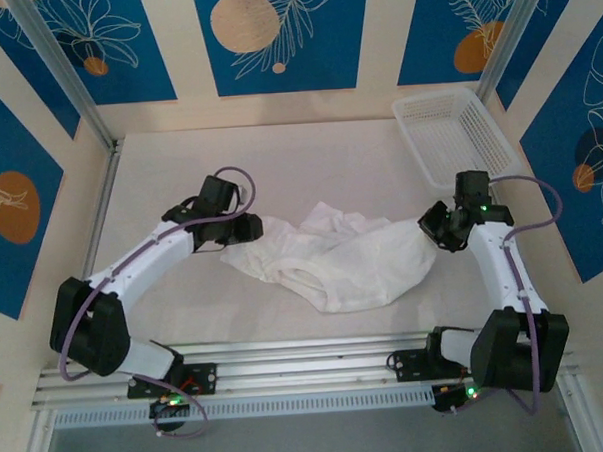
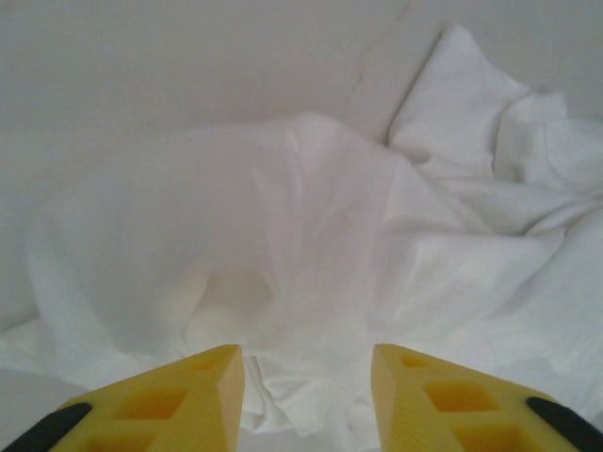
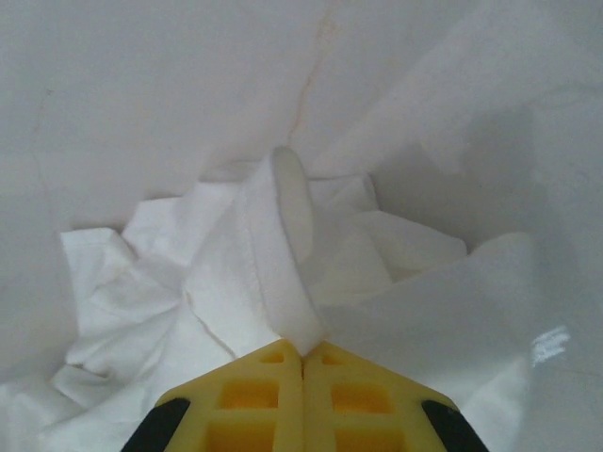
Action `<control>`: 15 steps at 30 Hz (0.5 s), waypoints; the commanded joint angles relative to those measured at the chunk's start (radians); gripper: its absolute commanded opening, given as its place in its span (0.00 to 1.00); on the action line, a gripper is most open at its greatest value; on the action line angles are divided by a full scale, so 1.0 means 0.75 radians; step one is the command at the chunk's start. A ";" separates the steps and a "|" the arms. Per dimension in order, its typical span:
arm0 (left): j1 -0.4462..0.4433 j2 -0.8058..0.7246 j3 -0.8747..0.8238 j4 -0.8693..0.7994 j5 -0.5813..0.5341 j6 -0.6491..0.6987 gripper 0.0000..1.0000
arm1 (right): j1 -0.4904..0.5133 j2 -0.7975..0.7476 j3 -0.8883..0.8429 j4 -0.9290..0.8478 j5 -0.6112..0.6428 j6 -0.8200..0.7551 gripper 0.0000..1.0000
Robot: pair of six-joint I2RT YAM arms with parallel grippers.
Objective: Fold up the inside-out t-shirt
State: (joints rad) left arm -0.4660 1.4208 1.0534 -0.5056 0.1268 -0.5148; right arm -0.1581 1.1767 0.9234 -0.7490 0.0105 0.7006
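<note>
The inside-out t-shirt [image 1: 333, 260] lies crumpled in a loose white heap on the middle of the table. At the heap's left end my left gripper [image 1: 252, 228] hovers low, its yellow fingers [image 2: 203, 391] apart and wrinkled cloth [image 2: 311, 235] lying in the gap and beyond. My right gripper [image 1: 432, 230] sits at the heap's right end. In the right wrist view its jaws [image 3: 303, 350] are pressed together on a raised fold of the shirt [image 3: 273, 254], which stands up from the tips.
A rigid white mesh basket [image 1: 457, 129] stands at the back right corner. Bare pale tabletop [image 1: 278, 157] stretches behind the shirt. Blue patterned walls close the back and sides, and a metal rail [image 1: 307, 361] runs along the near edge.
</note>
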 commanded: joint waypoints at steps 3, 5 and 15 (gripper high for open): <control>0.136 -0.141 -0.067 -0.096 -0.130 0.019 0.39 | -0.010 -0.075 0.012 0.044 -0.153 -0.090 0.00; 0.237 -0.177 -0.163 -0.080 -0.036 -0.061 0.36 | -0.010 -0.085 0.020 0.028 -0.177 -0.088 0.00; 0.341 -0.053 -0.423 0.352 0.337 -0.232 0.38 | 0.010 -0.127 -0.016 0.026 -0.228 -0.079 0.00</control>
State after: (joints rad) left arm -0.2123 1.3617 0.7517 -0.3874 0.2790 -0.6582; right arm -0.1574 1.0977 0.9226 -0.7250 -0.1169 0.6601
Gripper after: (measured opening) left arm 0.374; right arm 0.065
